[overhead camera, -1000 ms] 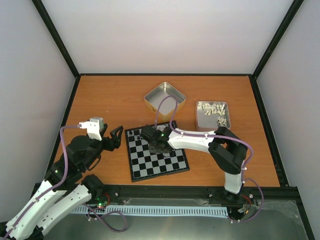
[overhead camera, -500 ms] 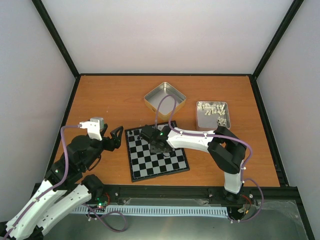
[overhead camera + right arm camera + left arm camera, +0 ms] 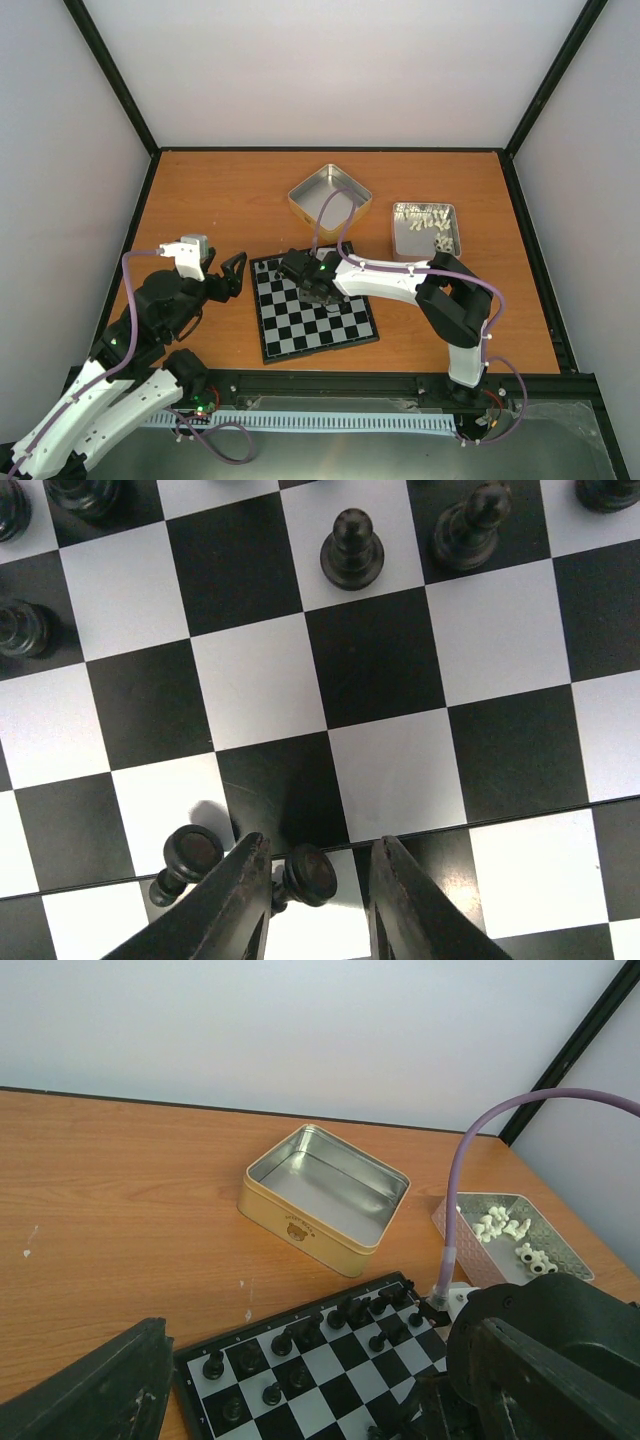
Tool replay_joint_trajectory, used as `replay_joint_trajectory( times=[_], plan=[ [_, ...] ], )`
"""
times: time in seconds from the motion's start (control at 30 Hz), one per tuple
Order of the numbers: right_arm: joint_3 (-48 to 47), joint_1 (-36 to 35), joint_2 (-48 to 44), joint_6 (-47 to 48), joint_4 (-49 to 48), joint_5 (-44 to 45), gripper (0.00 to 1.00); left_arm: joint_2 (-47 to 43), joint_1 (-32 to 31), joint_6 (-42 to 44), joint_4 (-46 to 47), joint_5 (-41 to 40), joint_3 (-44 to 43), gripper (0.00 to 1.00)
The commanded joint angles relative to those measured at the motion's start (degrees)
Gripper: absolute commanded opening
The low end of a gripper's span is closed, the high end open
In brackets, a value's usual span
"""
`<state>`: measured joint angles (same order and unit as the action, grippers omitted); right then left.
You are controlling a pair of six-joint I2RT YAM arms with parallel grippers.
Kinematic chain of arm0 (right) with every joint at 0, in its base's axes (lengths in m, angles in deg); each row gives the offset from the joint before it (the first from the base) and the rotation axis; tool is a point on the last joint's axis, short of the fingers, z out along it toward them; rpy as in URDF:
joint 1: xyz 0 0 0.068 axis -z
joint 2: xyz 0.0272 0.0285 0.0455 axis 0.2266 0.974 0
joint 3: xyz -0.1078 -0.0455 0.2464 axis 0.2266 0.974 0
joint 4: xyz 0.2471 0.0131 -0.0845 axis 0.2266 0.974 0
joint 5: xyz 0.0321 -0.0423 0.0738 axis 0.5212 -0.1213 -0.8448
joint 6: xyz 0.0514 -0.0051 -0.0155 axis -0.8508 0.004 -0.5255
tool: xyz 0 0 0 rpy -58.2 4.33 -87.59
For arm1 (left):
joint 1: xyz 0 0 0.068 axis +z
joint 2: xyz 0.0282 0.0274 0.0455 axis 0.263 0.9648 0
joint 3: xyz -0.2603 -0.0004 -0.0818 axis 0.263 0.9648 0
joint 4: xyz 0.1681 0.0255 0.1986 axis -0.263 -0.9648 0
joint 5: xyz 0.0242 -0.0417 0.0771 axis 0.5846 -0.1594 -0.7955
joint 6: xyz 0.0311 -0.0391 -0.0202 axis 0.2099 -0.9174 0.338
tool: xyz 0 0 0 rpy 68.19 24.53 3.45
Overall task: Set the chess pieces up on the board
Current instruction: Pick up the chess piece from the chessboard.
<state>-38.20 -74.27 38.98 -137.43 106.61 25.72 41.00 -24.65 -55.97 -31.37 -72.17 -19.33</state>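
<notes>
Down low over the board point(image 3: 370, 660): the right gripper point(image 3: 318, 865), half open and holding nothing yet. Right between its two fingers, a little black pawn point(image 3: 308, 874) lying on its side, round foot up toward the camera, head tucked off toward one finger. Maybe touching that finger, hard to tell, with a small gap on the other side. Just beside, outside the fingers, a second fallen pawn point(image 3: 187, 855). Further up the board, more black pieces point(image 3: 352, 548) standing. Off by the board's left edge, the left gripper point(image 3: 233, 272), wide open, empty, and much further from the pawn. Behind the board, a gold tin point(image 3: 300, 1225) with nothing in it, and a metal tray point(image 3: 470, 1260) with pale pieces point(image 3: 500, 1225) inside.
</notes>
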Motion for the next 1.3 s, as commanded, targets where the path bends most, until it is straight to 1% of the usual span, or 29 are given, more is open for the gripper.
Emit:
replay_joint_trajectory(
  times=[0.0, 0.33, 0.47, 0.57, 0.7, 0.8, 0.9, 1.0, 1.07, 1.27],
  plan=[
    [-1.6, -0.4, 1.4, -3.9, 0.4, 2.2, 0.28, 0.4, 0.2, 0.8, -0.5, -0.2, -0.3, 0.82],
    [-1.7, -0.4, 2.6, -4.3, 1.3, -0.1, 0.27, 0.5, 0.2, 0.8, -0.5, -0.3, -0.3, 0.82],
    [-1.8, -0.3, 3.1, -3.6, 1.2, -0.9, 0.20, 0.7, 0.2, 0.7, -0.5, -0.2, -0.2, 0.82],
    [-1.7, -0.4, 2.7, -3.2, 1.2, -0.8, 0.16, 0.8, 0.2, 0.8, -0.5, -0.3, -0.3, 0.82],
    [-0.6, -0.4, 1.2, -3.7, 0.5, 0.2, 0.16, 1.1, 0.2, 0.3, 0.1, 0.9, -0.3, 0.82],
    [1.1, -0.3, -0.8, -4.2, -1.2, 0.9, 0.16, 2.1, 0.2, -1.2, 1.9, 3.9, 0.4, 0.82],
    [3.2, -0.1, -3.2, -5.1, -2.8, 1.6, 0.16, 3.7, 0.2, -5.9, 3.6, 7.9, 2.0, 0.82],
    [6.8, 0.9, -6.6, -5.5, -6.4, 0.1, 0.15, 5.2, 0.2, -10.1, 7.3, 12.7, 5.8, 0.82],
    [9.3, 1.3, -9.1, -6.0, -8.4, -0.1, 0.16, 6.1, 0.2, -10.9, 10.8, 16.0, 8.5, 0.82],
    [19.0, 3.8, -17.8, -6.8, -16.9, -3.3, 0.16, 10.4, 0.2, -11.6, 17.6, 20.4, 12.0, 0.83]
  ],
)
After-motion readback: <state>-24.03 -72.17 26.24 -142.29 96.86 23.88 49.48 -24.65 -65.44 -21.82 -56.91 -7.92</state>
